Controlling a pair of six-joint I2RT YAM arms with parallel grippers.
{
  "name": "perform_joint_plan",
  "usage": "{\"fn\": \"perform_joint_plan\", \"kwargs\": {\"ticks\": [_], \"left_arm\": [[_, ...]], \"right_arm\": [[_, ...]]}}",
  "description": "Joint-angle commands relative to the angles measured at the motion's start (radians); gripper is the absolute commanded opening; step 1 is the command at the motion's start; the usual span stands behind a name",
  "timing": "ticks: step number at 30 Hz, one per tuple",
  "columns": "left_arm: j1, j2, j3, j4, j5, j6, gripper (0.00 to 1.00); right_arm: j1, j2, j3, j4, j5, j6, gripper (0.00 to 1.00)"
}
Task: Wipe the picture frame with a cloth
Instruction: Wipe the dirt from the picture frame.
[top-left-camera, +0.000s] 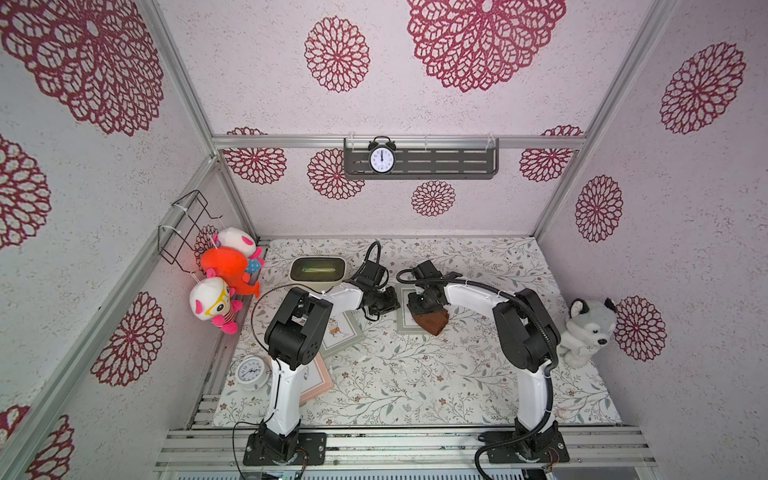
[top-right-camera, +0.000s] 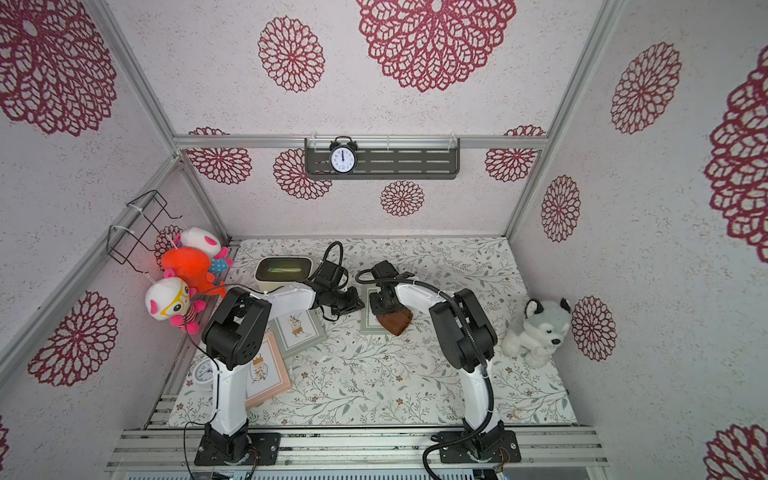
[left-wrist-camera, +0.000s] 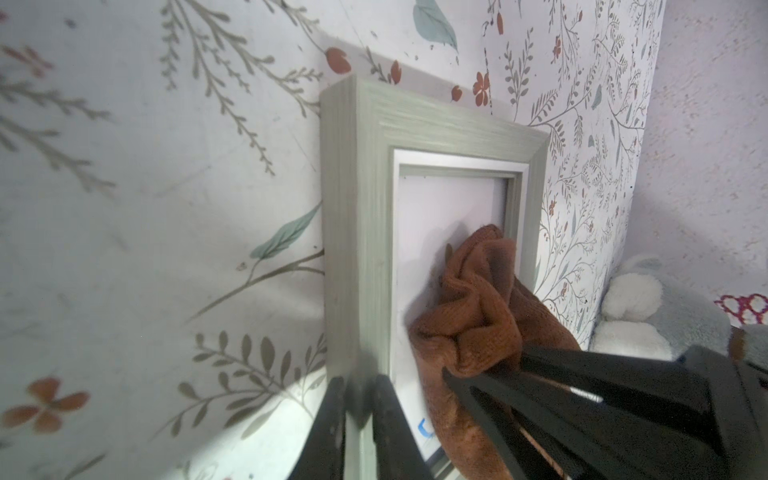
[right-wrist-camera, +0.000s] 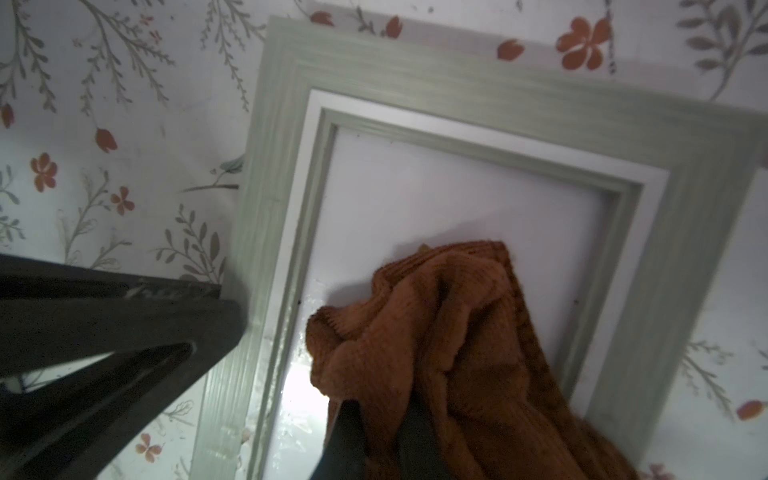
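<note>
Your right claw (right-wrist-camera: 380, 415) is clamped on the brown cloth (right-wrist-camera: 436, 332), bunched on the glass (right-wrist-camera: 436, 195) of the grey-green picture frame (right-wrist-camera: 478, 95) lying on the bench (top-left-camera: 415, 374), your left claw (left-wrist-camera: 359, 399) pinching its side rail: you look mid-wipe, so next sweep across the bare glass.

Both arms have white tubes and chunky black joints. The left arm (top-left-camera: 284, 395) has a thin black wire (top-left-camera: 252, 320). The right arm (top-left-camera: 534, 395) has a fat, ribbed black hose (top-left-camera: 478, 286). Each has a flat black plate (top-left-camera: 316, 442).
</note>
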Motion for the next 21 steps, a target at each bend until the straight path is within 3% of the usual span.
{"fn": "perform_joint_plan", "kwargs": {"ticks": [1,4,6,9,17,19,21], "left_arm": [[-0.004,0.079,-0.041,-0.141,-0.083,0.007,0.16],[-0.004,0.083,-0.043,-0.138,-0.08,0.006,0.15],[-0.004,0.088,-0.042,-0.139,-0.078,0.001,0.15],[-0.004,0.09,-0.039,-0.14,-0.075,0.001,0.15],[-0.003,0.091,-0.039,-0.148,-0.082,0.002,0.15],[-0.003,0.09,-0.04,-0.147,-0.084,0.003,0.15],[-0.003,0.091,-0.039,-0.147,-0.085,0.002,0.15]], "right_arm": [[-0.07,0.01,-0.013,-0.096,0.111,0.0,0.0],[-0.04,-0.023,-0.047,-0.092,0.039,-0.071,0.0],[0.006,-0.023,-0.068,-0.086,-0.095,-0.12,0.0],[0.044,-0.012,-0.082,-0.057,-0.148,-0.133,0.0],[-0.056,0.022,-0.013,-0.097,0.134,-0.079,0.0],[-0.057,0.0,-0.032,-0.094,0.14,-0.116,0.0],[-0.029,-0.037,-0.078,-0.062,0.041,-0.174,0.0]]}}
